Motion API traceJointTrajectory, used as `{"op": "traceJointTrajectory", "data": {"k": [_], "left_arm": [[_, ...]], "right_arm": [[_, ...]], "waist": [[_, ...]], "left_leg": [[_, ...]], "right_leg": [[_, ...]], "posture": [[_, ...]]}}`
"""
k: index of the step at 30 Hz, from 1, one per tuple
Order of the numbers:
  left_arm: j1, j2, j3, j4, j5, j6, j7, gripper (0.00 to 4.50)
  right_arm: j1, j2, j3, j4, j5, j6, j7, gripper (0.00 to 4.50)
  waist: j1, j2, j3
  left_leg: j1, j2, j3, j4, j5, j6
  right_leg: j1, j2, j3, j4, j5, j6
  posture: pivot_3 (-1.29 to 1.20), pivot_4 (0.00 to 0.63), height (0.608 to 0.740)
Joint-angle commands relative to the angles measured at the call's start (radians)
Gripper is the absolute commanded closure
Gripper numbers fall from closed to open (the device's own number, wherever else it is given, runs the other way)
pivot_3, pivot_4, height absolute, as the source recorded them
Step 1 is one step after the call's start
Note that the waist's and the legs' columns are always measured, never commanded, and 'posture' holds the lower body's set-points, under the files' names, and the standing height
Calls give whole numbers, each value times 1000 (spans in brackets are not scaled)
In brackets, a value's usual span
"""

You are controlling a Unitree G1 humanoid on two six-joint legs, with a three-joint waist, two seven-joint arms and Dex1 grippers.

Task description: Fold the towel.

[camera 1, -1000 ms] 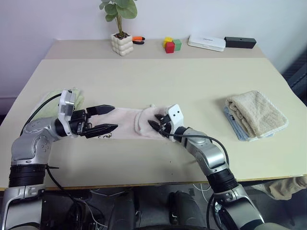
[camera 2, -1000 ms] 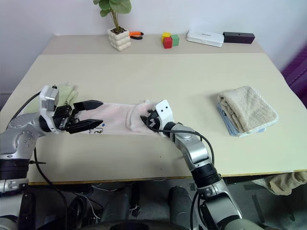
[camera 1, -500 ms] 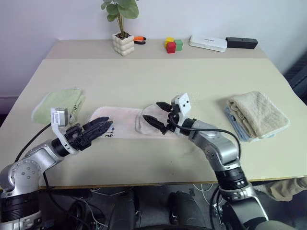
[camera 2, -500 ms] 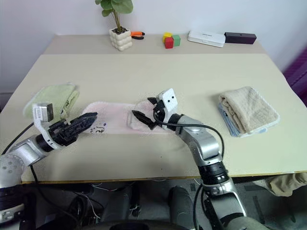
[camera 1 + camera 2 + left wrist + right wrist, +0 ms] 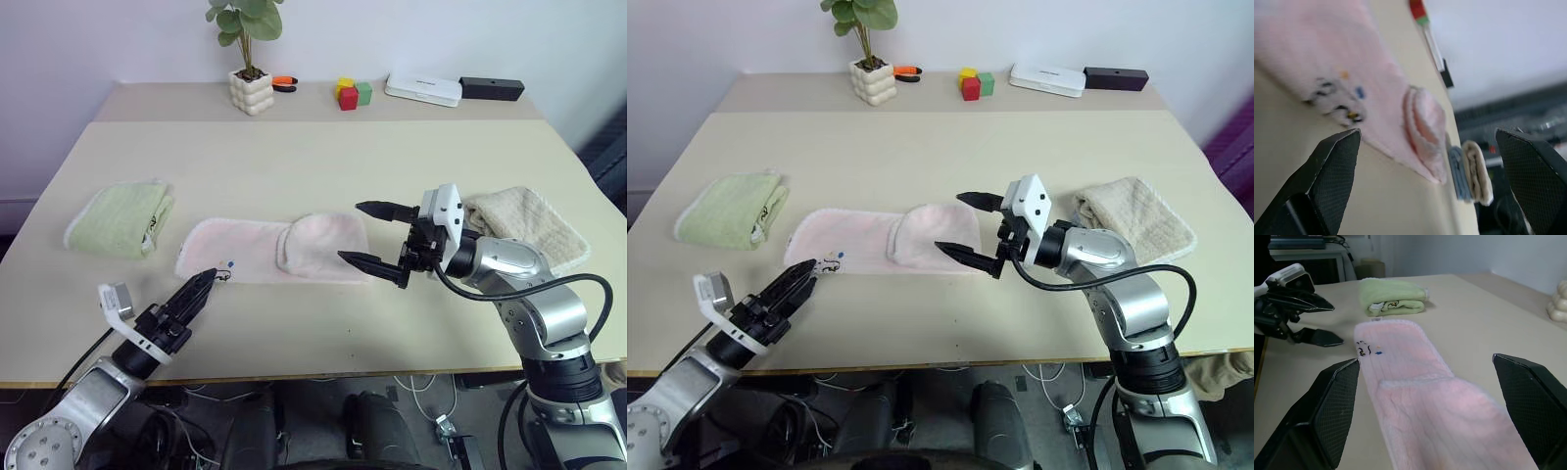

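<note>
My desk [image 5: 411, 147] is a wide, pale beige surface set against a plain white wall, with a raised strip along its far edge. On that strip stand a small green plant in a knobbly white pot [image 5: 249, 86], a red, yellow and green cluster of blocks [image 5: 350, 93], a flat white box [image 5: 422, 88] and a slim black bar [image 5: 491, 87]. On my left lies a folded light green terry towel [image 5: 121, 217]; on my right, a folded cream terry towel [image 5: 1136, 219] sits on top of something blue.

The pale pink terry-cloth towel [image 5: 274, 249] lies flat on the desk between those two, near the front middle. It is a long, narrow band with rounded ends. Its right end is turned back over itself, so a doubled flap covers nearly the right half. A small dark cartoon print [image 5: 832, 259] sits at the near corner of its left end. Its long axis runs left to right, parallel to the desk's front edge.

My left pincer [image 5: 201, 291] hovers low near the front edge, its tips just beside the printed corner, fingers spread and empty. My right pincer [image 5: 370, 235] hangs above the desk just right of the folded end, jaws wide apart and holding nothing.
</note>
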Motion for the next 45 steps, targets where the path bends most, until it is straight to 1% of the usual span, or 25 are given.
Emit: {"op": "traceJointTrajectory", "data": {"k": [1,4,6,9,11,13,14,15,17,21,22,25,27,30,33,35,38,40,42,45], "left_arm": [[-21,-32,26,7,34,-111,110,0],[-47,-41,26,43,66,-163,155,0],[-73,-39,23,83,45,-172,206,0],[-103,-12,-10,156,-1,-122,282,0],[-121,2,-33,181,-6,-96,256,0],[-149,-9,-40,205,-46,-95,279,514],[-163,-6,-49,216,-44,-90,289,797],[-190,-9,-60,229,-35,-91,294,1219],[-229,-9,-71,252,-23,-90,301,2367],[-244,-10,-62,259,-14,-93,279,4392],[-244,-8,-59,260,-15,-90,266,4457],[-253,19,-62,240,-12,-71,212,4457],[-270,72,-96,163,47,-47,94,4457],[-294,110,-130,120,60,-19,28,4457],[-377,146,-203,87,148,-17,-75,4457],[-477,152,-277,102,225,-18,-153,4457],[-601,123,-448,147,378,-28,-318,4457],[-691,51,-551,221,468,-55,-404,4457],[-762,-14,-608,315,550,-89,-460,4457],[-828,-68,-677,422,661,-114,-531,4457]], "right_arm": [[-9,5,-9,1,0,-28,-6,77],[-10,4,-6,19,-11,-41,-7,77],[-14,4,-3,32,-19,-47,-9,77],[-22,9,1,43,-29,-57,-18,77],[-31,12,3,43,-28,-54,-29,77],[-36,15,3,43,-28,-53,-37,0],[-38,16,4,44,-29,-53,-39,0],[-39,15,4,43,-32,-53,-43,0],[-41,15,2,44,-39,-54,-53,0],[-27,-7,-17,49,-49,-60,-55,0],[-20,-13,-22,50,-51,-62,-53,0],[28,-51,-54,39,-48,-77,-34,0],[118,-115,-120,4,-5,-66,23,0],[203,-172,-183,-20,29,-66,62,0],[270,-214,-258,-36,43,-87,86,0],[275,-217,-279,-43,43,-88,72,0],[275,-202,-278,-53,37,-93,42,0],[275,-194,-277,-60,30,-96,20,0],[282,-195,-280,-71,28,-94,5,0],[301,-202,-298,-90,27,-91,-12,0]], "waist": [[0,0,0],[-1,0,0],[-1,0,0],[0,1,-1],[0,3,-2],[0,3,-2],[1,3,-2],[3,3,-2],[12,3,-2],[23,5,-3],[23,6,-3],[23,6,-3],[28,5,-3],[23,5,-3],[20,5,-3],[12,6,-2],[32,5,-2],[35,6,-2],[43,5,-1],[45,5,-1]], "left_leg": [[0,0,0,0,0,0],[0,0,0,0,0,0],[0,0,0,0,0,0],[0,0,0,0,0,0],[1,0,0,0,0,0],[1,-1,0,0,0,0],[1,-1,0,0,0,0],[1,-1,0,0,0,0],[1,-1,0,0,0,0],[1,-1,1,1,0,0],[1,-1,1,1,0,0],[2,-1,1,1,0,0],[1,-1,0,1,0,0],[-1,-1,0,0,-1,2],[0,-1,0,0,-2,3],[1,0,0,-1,-2,3],[0,-1,-1,-1,0,1],[0,-1,0,0,-1,1],[0,-2,1,0,-1,3],[0,-2,1,1,-1,3]], "right_leg": [[0,0,0,-1,0,0],[1,0,0,-1,0,0],[1,0,0,-1,0,0],[1,0,0,-1,0,0],[2,0,0,-1,0,0],[2,0,0,-1,0,0],[2,0,0,-1,0,0],[3,0,-1,-1,0,0],[3,0,-1,-1,0,0],[4,0,-1,-2,0,0],[5,0,-1,-2,0,0],[5,0,-2,-3,0,0],[6,0,-3,-5,0,0],[7,0,-5,-12,0,-1],[8,0,-4,-14,1,-1],[8,0,-3,-14,1,-1],[8,2,-5,-14,1,-1],[9,2,-5,-15,1,-2],[10,2,-4,-16,2,-1],[9,2,-4,-15,2,-1]], "posture": [[0,150,735],[0,150,735],[0,150,735],[0,150,735],[0,150,735],[0,150,735],[0,150,735],[0,150,735],[0,150,735],[0,150,735],[0,150,735],[0,150,735],[0,150,735],[0,150,735],[0,150,735],[0,150,735],[0,150,735],[0,150,735],[0,150,735],[0,150,735]]}}
